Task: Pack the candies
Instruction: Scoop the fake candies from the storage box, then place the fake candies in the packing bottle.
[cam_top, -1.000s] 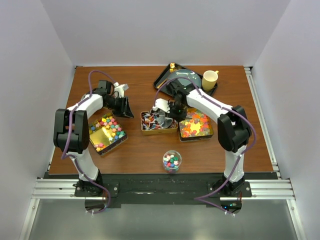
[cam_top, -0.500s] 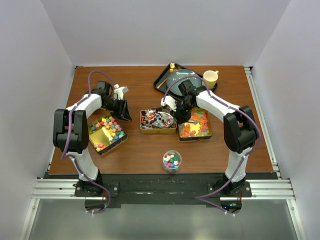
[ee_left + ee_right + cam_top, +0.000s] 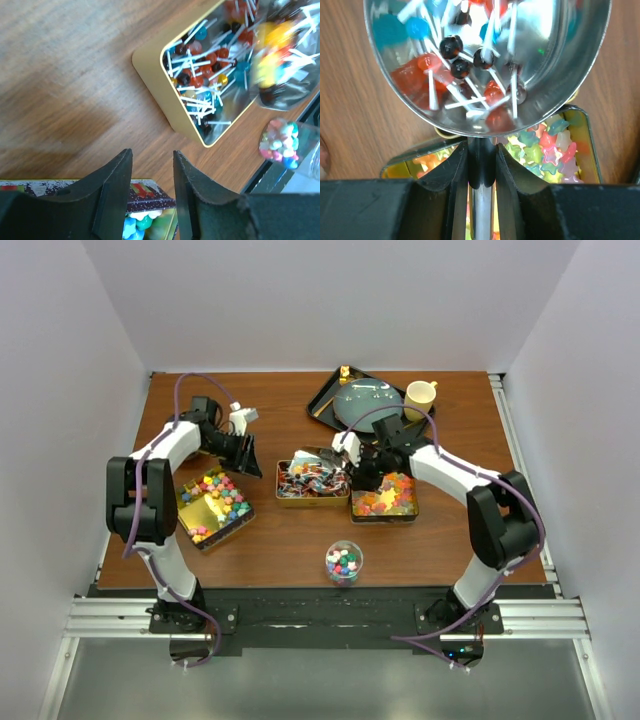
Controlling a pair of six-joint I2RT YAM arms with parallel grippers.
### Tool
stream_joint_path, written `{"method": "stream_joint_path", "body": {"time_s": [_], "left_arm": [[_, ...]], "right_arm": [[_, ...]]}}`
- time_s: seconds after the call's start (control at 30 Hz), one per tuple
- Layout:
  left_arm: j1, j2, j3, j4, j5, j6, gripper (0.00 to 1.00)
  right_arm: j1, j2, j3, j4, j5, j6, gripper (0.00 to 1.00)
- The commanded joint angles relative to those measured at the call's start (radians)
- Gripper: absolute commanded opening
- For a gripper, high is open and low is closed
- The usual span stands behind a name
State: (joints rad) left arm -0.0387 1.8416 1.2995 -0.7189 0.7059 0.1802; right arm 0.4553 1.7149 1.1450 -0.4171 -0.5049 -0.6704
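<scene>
Three gold tins hold the candies: multicoloured chunky pieces in the left tin, red-white-blue ones with white sticks in the middle tin, and orange-yellow-pink star gummies in the right tin. My right gripper is shut on the handle of a steel scoop, which is loaded with red and blue candies and is held by the middle tin's back right. My left gripper is open and empty over the table between the left and middle tins. The middle tin also shows in the left wrist view.
A small clear glass jar with coloured sweets stands near the front edge. At the back, a black tray carries a grey plate and a yellow cup. White walls enclose the table.
My right gripper has turned but barely moved, keeping the loaded scoop at the middle tin. My left gripper has shifted slightly backward.
</scene>
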Motion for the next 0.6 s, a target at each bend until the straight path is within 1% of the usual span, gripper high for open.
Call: {"method": "stream_joint_path", "body": {"time_s": [0.0, 0.03, 0.13, 0.23, 0.4, 0.47, 0.57], "left_arm": [[0.007, 0.005, 0.040, -0.040, 0.041, 0.074, 0.44], [0.007, 0.004, 0.046, -0.040, 0.041, 0.074, 0.45], [0.007, -0.004, 0.053, -0.030, 0.038, 0.068, 0.45], [0.007, -0.015, 0.060, -0.021, 0.037, 0.059, 0.45], [0.007, -0.065, 0.076, 0.010, 0.017, 0.032, 0.46], [0.007, -0.087, 0.072, 0.027, -0.006, -0.004, 0.47], [0.007, -0.139, 0.052, 0.050, -0.020, -0.041, 0.49]], "right_arm": [[-0.009, -0.138, -0.060, 0.255, -0.107, 0.126, 0.00], [-0.010, -0.147, -0.067, 0.265, -0.103, 0.147, 0.00], [-0.012, -0.158, -0.042, 0.225, -0.103, 0.130, 0.00], [-0.018, -0.164, -0.007, 0.146, -0.100, 0.079, 0.00], [-0.044, -0.212, 0.053, -0.086, -0.096, -0.041, 0.00], [-0.059, -0.250, 0.064, -0.174, -0.075, -0.092, 0.00], [-0.066, -0.313, 0.062, -0.262, -0.043, -0.144, 0.00]]}}
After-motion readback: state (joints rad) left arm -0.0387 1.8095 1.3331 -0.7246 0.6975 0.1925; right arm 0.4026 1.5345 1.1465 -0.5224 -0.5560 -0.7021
